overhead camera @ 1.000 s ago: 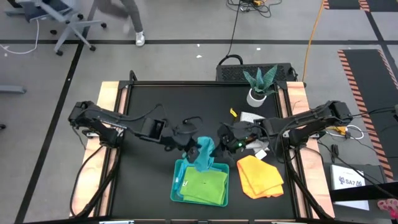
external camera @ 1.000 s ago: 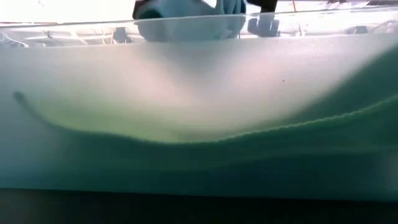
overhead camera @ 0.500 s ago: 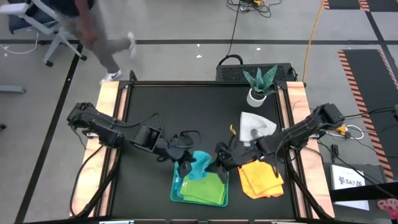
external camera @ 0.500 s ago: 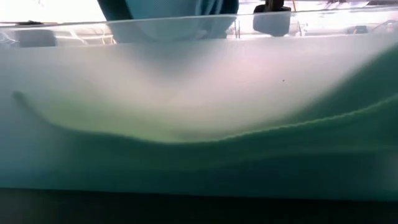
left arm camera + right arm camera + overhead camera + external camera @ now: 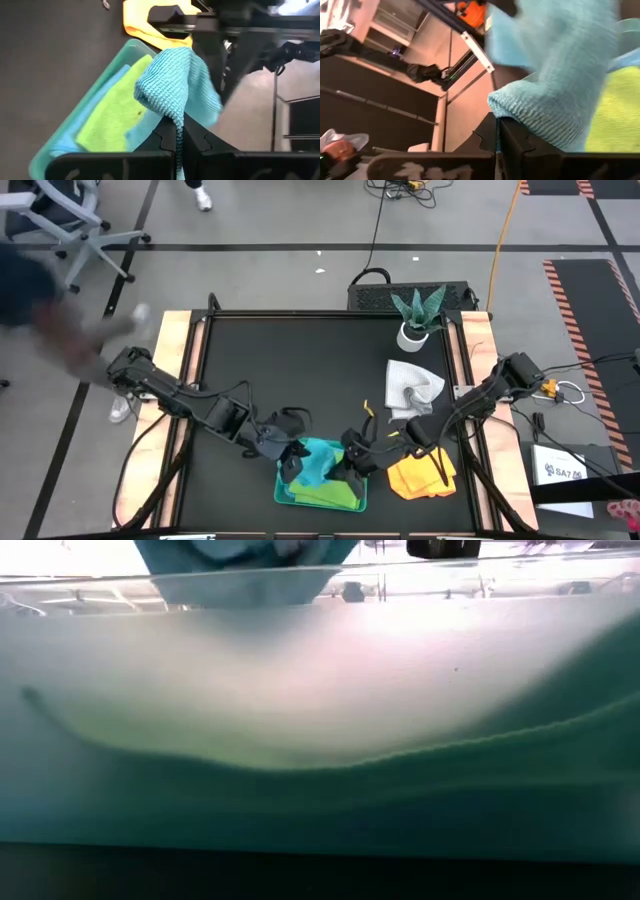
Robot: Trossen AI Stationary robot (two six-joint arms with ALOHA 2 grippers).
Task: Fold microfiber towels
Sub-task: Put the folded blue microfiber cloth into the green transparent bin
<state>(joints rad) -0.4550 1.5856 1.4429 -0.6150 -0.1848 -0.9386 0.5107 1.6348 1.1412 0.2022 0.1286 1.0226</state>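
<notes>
Both grippers were moved over the tray [image 5: 284, 492] since a second ago — turquoise towel [image 5: 318, 460] pinched between left gripper [image 5: 291, 463] and right gripper [image 5: 345, 467], jaws clamped, above the green towel [image 5: 335, 490].

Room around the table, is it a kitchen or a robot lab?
Most likely a robot lab or workshop: taped lines on the grey floor, cables running across it, a rolling office chair, and two robot arms fixed to a black table.

Tray [image 5: 284, 492] at table front-centre: two towels in it, one [image 5: 418, 477] just right, another [image 5: 412, 387] behind-right, plant [image 5: 416, 318] further back
</notes>
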